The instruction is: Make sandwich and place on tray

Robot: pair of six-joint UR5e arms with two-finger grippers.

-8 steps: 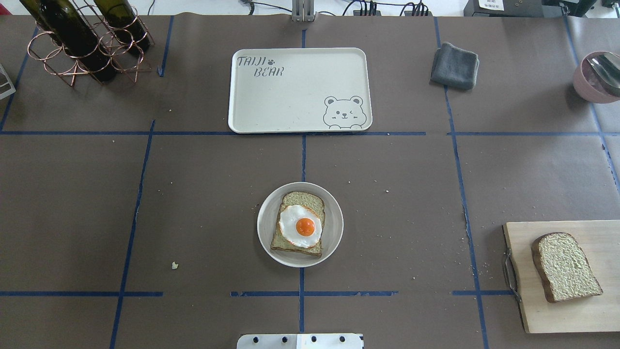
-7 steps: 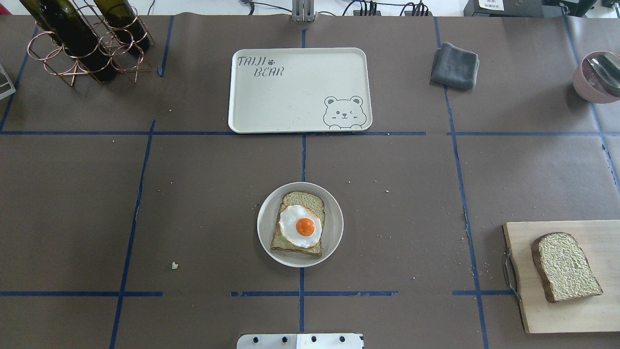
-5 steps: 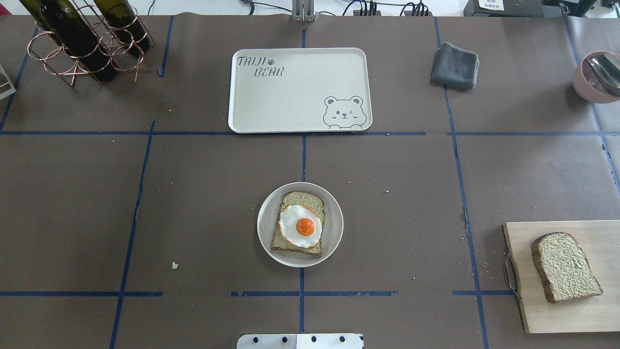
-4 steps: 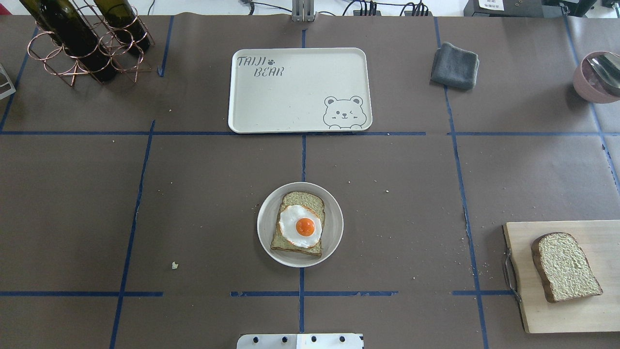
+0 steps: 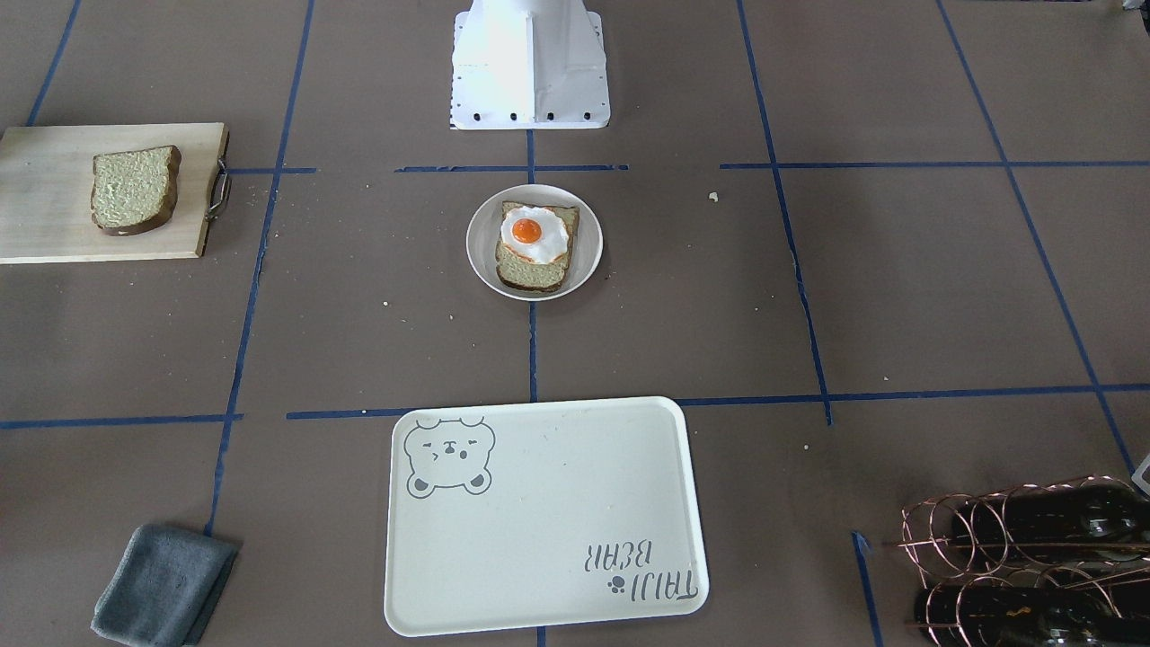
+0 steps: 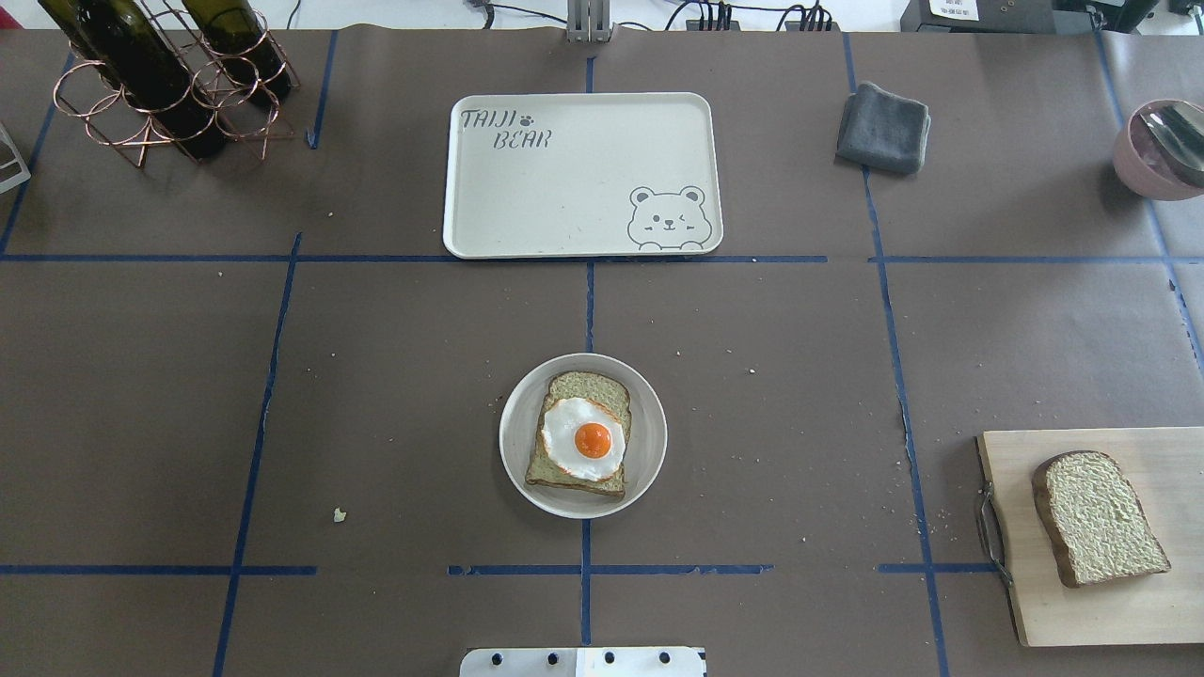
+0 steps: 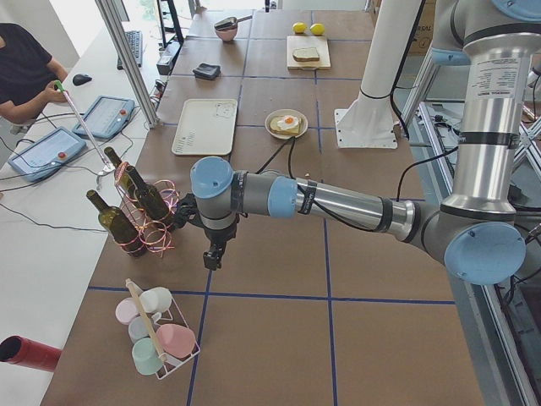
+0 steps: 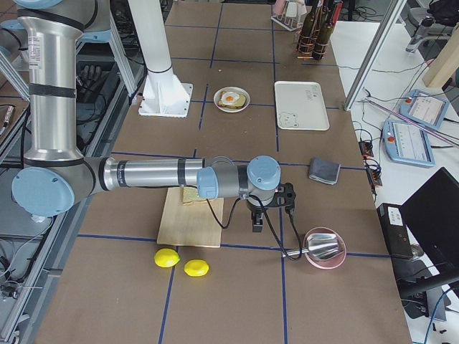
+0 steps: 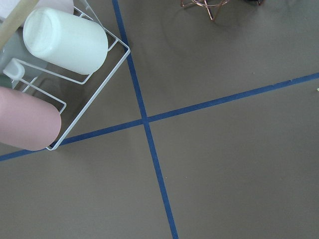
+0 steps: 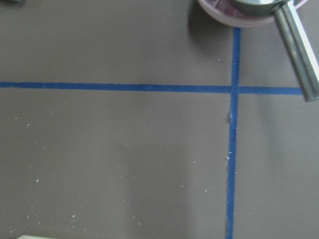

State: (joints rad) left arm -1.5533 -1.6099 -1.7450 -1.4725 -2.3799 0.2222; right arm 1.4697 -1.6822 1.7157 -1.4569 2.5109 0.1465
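Note:
A small white plate (image 6: pixel 649 442) in the middle of the table holds one bread slice (image 6: pixel 583 387) with a fried egg (image 6: pixel 583 438) on top. The second bread slice (image 6: pixel 1096 516) lies on the wooden cutting board (image 6: pixel 1129 611) at the right. The white bear tray (image 6: pixel 564 188) lies bare beyond the plate. My left gripper (image 7: pixel 211 258) hangs over the table by the bottle rack. My right gripper (image 8: pixel 257 223) hangs beside the cutting board. Both show only in the side views, so I cannot tell whether they are open or shut.
A copper rack with wine bottles (image 6: pixel 169 75) stands at the far left. A grey cloth (image 6: pixel 882 128) and a pink bowl with a metal scoop (image 6: pixel 1162 149) are at the far right. A mug rack (image 7: pixel 156 338) and two lemons (image 8: pixel 183 262) lie towards the table's ends.

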